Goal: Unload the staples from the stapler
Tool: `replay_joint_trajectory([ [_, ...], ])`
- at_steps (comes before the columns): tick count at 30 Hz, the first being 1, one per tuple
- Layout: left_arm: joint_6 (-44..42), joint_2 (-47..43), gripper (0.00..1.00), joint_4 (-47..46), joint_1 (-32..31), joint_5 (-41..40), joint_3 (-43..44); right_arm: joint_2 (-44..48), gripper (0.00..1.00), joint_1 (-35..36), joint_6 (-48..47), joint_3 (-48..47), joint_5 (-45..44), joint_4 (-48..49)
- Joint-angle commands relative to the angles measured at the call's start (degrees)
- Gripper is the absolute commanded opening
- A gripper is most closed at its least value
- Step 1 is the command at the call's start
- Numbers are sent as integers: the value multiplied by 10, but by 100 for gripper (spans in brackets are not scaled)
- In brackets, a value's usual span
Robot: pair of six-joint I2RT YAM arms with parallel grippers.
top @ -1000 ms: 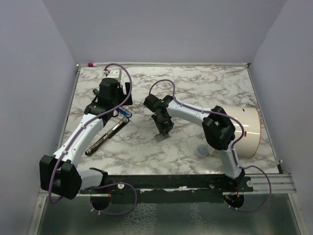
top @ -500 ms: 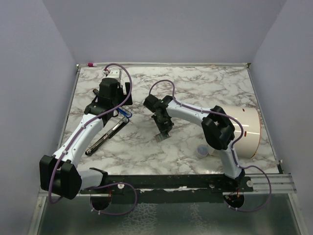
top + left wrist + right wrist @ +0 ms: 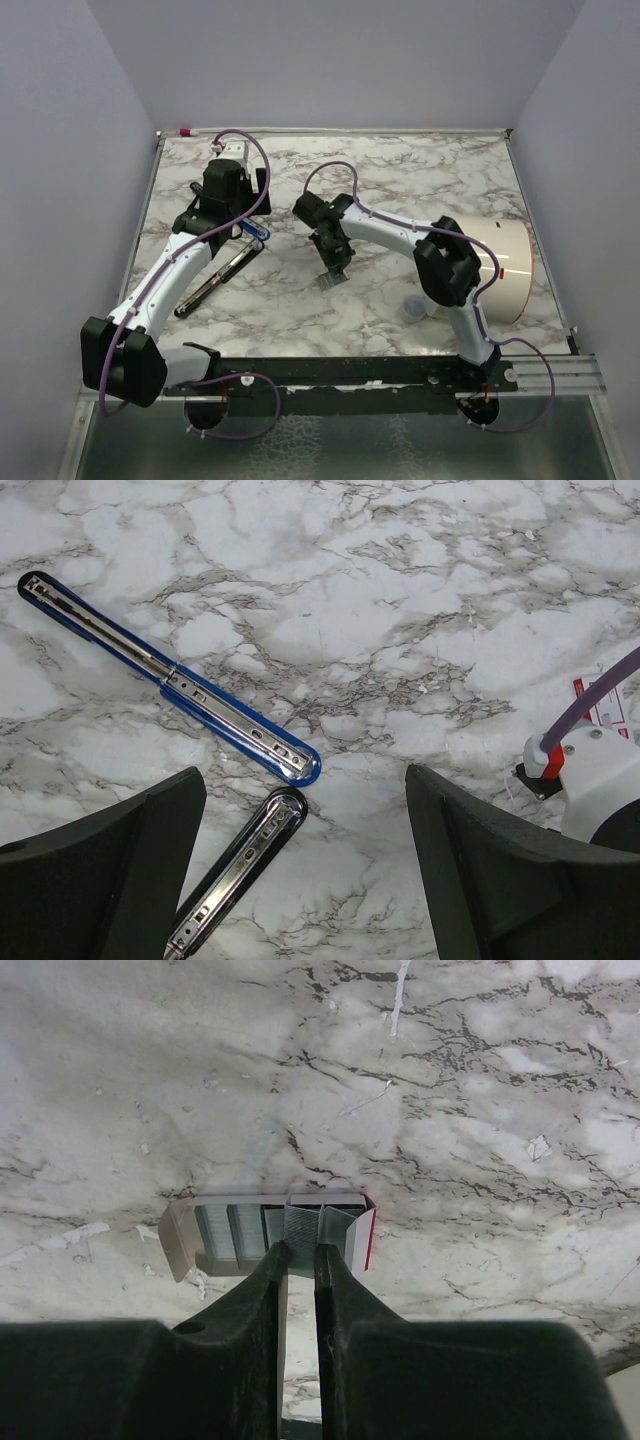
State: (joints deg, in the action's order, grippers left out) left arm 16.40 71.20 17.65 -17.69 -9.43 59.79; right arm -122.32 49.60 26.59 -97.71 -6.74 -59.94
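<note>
Right gripper [image 3: 298, 1252] is lowered onto a small card box [image 3: 180, 1245] lying on the marble table [image 3: 430, 180], centre of the top view. The fingers [image 3: 235, 1310] are pressed nearly together, with only a thin slit left. One strip of the staples [image 3: 240, 1235] is pinched between the tips. Other silvery strips are seen side by side in the open box, to the left of the pinched one. A red side is shown at the box's right end and a card flap is folded out at its left end.

Left gripper [image 3: 305, 780] is spread wide and nothing is held. It is hung above the table on the left half, fingertips clear of the surface.

The stapler [image 3: 230, 715] is found below the left gripper, flat on the marble: a long blue body with a silver slotted channel facing up. Its rounded end is placed between the two left fingertips in the wrist view. A dark bar with chrome top [image 3: 245, 855] is laid just off that end, angled toward the near-left and partly hidden under the left finger. Whether the two are joined cannot be told. The stapler is well apart from the box and the right gripper.

A white cylinder [image 3: 505, 268] is laid on its side at the table's right edge, with a small pale round piece [image 3: 412, 310] near it.
</note>
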Motion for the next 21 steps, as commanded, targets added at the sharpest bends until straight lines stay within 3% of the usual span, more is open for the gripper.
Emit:
replay_joint_trajectory([
  [1,4,-4,84,-7,3,12,12,40,12,10,3,-6,27,12],
  [11,4,-5,84,-8,3,11,12,48,12,24,7,24,81,46],
  [21,3,-3,84,-8,3,15,12,38,12,24,10,37,64,47],
])
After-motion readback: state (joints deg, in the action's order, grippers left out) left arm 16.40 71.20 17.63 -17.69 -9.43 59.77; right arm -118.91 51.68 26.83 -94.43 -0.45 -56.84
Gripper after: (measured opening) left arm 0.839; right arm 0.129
